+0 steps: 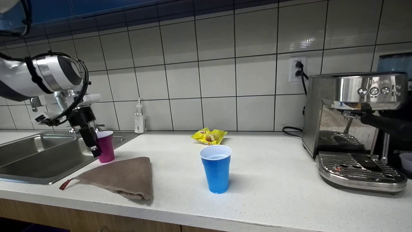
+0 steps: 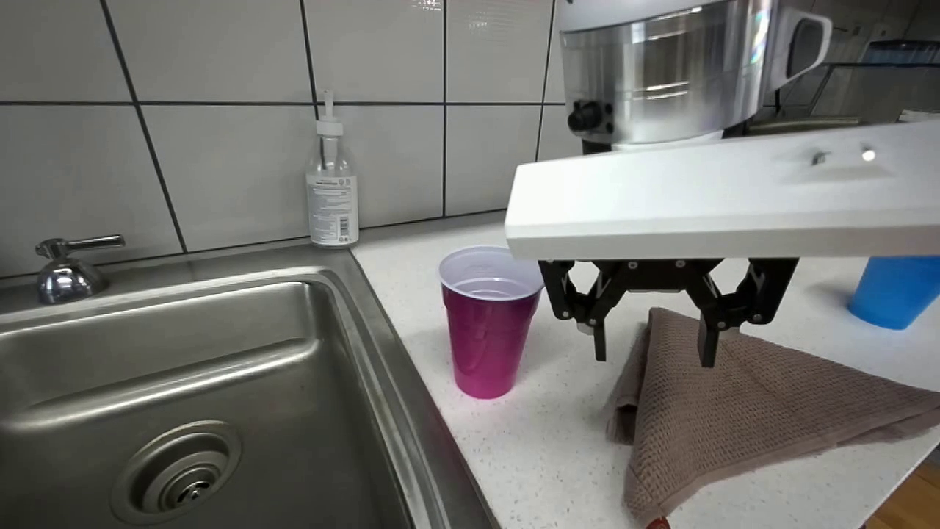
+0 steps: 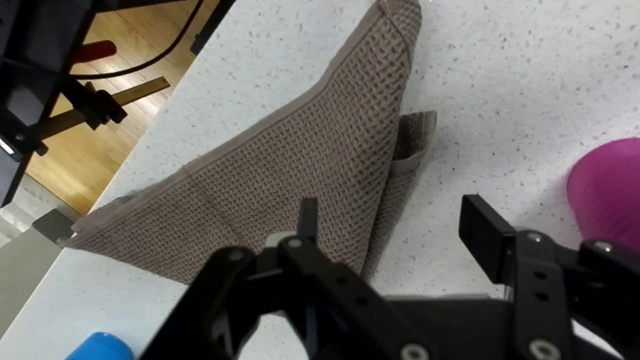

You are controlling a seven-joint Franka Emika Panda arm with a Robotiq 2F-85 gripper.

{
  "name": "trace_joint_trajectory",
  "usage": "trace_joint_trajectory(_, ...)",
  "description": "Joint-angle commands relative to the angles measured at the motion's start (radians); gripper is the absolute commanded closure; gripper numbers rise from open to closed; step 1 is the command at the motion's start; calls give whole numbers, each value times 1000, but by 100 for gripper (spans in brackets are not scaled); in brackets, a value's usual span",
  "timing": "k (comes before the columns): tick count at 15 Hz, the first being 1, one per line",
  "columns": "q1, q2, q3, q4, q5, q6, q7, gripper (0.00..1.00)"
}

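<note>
My end effector (image 2: 653,351) holds nothing; its jaws stand well apart, pointing down, with only air between them; it hangs above one end of a brown waffle-weave towel (image 3: 320,145), which lies ungripped on the white speckled surface (image 2: 558,448); in the wrist view one jaw overlaps the towel, its counterpart the bare surface past the folded edge; my clearance above the towel is hard to judge. Towel folded to a rough wedge, an under-layer showing along the edge nearer the magenta cup (image 2: 490,345); a red tag (image 1: 65,184) sticks out at one corner. The magenta cup, white inside, stands upright near my end effector, between the towel and the two-basin steel sink (image 2: 396,375); a clear pump bottle (image 2: 333,209) stands at the sink's back corner, by the tiled wall (image 2: 228,162). Further out, a blue cup (image 1: 217,175) stands upright beyond the towel, visible to me in both exterior views; a crinkled yellow packet (image 1: 210,137) lies behind it, near the wall; a metal espresso machine (image 1: 341,127) stands farthest off, a wall outlet (image 1: 292,77) beside it.
</note>
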Motion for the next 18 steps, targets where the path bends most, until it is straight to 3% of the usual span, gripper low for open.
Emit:
trace_joint_trajectory(1,11,-7,-15,16,-1,-24,6,0)
trace_joint_trajectory(18,-32,-105,-54,-72,116,-1,-172,0)
